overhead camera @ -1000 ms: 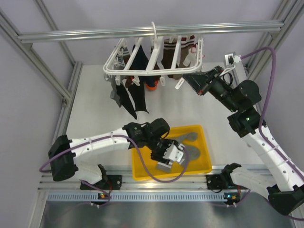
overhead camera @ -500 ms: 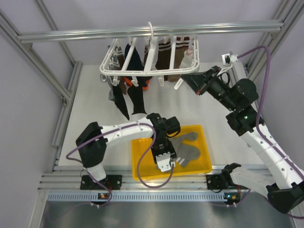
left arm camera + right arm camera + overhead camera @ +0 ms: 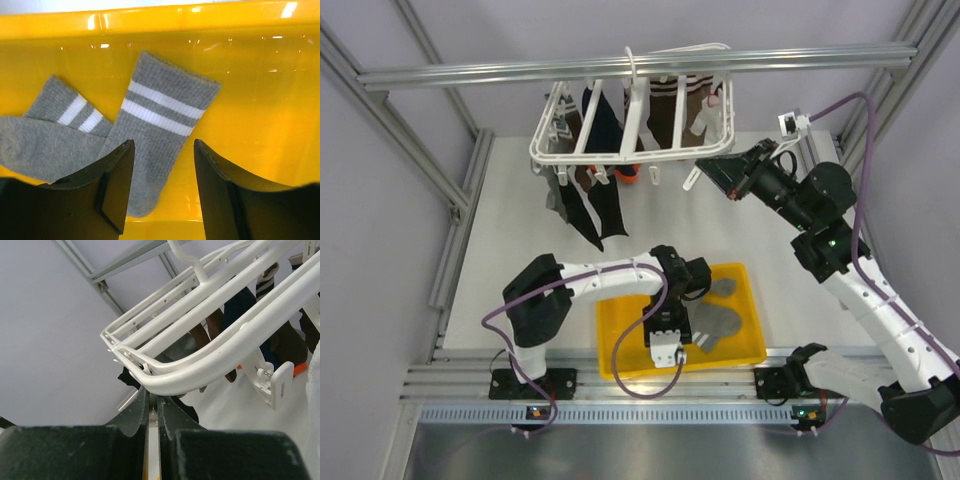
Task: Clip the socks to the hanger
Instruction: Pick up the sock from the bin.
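Observation:
Two grey socks (image 3: 160, 130) with white stripes lie flat in the yellow tray (image 3: 200, 20), one overlapping the other (image 3: 50, 142); they also show in the top view (image 3: 718, 320). My left gripper (image 3: 162, 150) is open and empty just above them, with its left finger over the nearer sock; in the top view it (image 3: 678, 322) is over the tray's middle. The white hanger (image 3: 635, 110) hangs by its hook from the top bar. My right gripper (image 3: 712, 165) is shut on a thin white part at the hanger's near right corner (image 3: 210, 365).
Dark, brown striped and other socks (image 3: 595, 205) hang clipped under the hanger. The yellow tray (image 3: 748, 290) sits at the table's near edge between the arm bases. Aluminium frame posts (image 3: 440, 170) stand on both sides.
My left arm has turned and lowered its gripper over the tray, beside the socks. My right gripper has barely moved, still holding the hanger's near right corner.

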`<state>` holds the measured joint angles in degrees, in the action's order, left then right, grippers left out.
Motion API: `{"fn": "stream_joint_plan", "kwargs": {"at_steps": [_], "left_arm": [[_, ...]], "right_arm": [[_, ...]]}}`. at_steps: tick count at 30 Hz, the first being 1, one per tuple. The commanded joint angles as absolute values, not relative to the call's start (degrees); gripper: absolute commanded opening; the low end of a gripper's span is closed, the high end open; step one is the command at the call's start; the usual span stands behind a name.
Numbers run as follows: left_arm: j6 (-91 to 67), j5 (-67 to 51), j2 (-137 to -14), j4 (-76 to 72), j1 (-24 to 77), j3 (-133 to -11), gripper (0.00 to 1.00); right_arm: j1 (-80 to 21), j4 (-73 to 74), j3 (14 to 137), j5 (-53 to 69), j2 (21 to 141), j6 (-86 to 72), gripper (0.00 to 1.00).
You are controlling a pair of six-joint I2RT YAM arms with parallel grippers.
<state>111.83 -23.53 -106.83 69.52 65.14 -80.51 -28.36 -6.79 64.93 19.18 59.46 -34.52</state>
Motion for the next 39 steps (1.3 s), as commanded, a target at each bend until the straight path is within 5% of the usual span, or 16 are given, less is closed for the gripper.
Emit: {"fn": "stream_joint_plan", "kwargs": {"at_steps": [1, 20, 29, 39], "left_arm": [[116.3, -24.5, -108.2, 70.7, 66.1, -81.7, 0.56], [118.4, -20.8, -114.6, 64.7, 69.0, -76.7, 0.50], [110.2, -23.8, -109.6, 65.5, 69.0, -79.4, 0.08], [85.1, -34.7, -93.4, 60.9, 68.2, -82.6, 0.00]], "right_arm": [[-28.3, -5.9, 66.9, 19.3, 60.5, -34.1, 0.00], [-26.2, -4.7, 67.0, 20.0, 60.6, -35.8, 0.00], [-25.7, -4.6, 66.8, 20.1, 60.4, -35.6, 0.00], [-25.0, -5.1, 66.7, 20.5, 60.9, -36.1, 0.00]]}}
